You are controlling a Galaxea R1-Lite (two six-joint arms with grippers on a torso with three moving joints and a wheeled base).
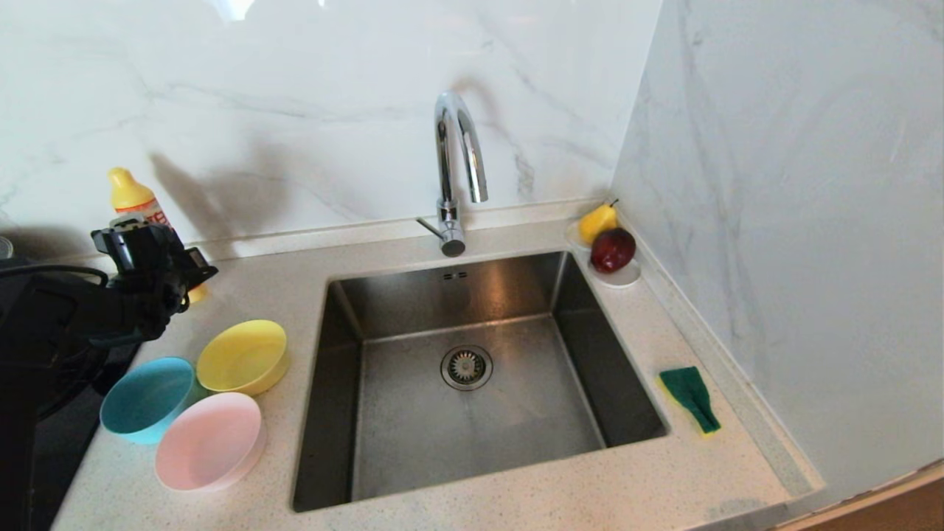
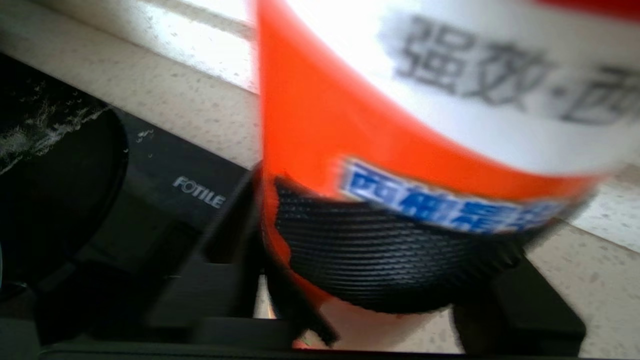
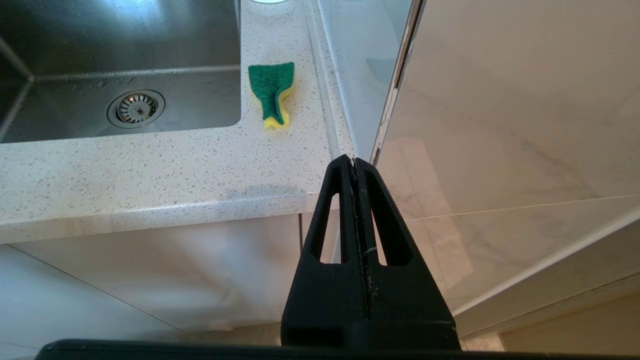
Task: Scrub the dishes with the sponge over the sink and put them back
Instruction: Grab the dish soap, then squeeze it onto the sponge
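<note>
Three bowls sit on the counter left of the sink [image 1: 516, 287]: yellow [image 1: 243, 355], teal-blue [image 1: 146, 398] and pale pink [image 1: 210, 441]. The green-and-yellow sponge [image 1: 689, 397] [image 3: 271, 92] lies on the counter at the sink's right rim. My left gripper [image 1: 173, 254] is behind the bowls at an orange detergent bottle [image 1: 133, 195] [image 2: 350, 125] with a yellow cap. One ribbed black finger pad [image 2: 390, 260] bends around the bottle's side, gripping it. My right gripper [image 3: 352, 162] hangs shut and empty below the counter's front edge, on the sponge's side.
An arched chrome faucet [image 1: 453, 162] stands behind the basin. A white saucer [image 1: 623, 279] with a pear and a dark red fruit sits in the back right corner. A black cooktop [image 2: 165, 210] lies left of the bottle. Marble walls close off the back and right.
</note>
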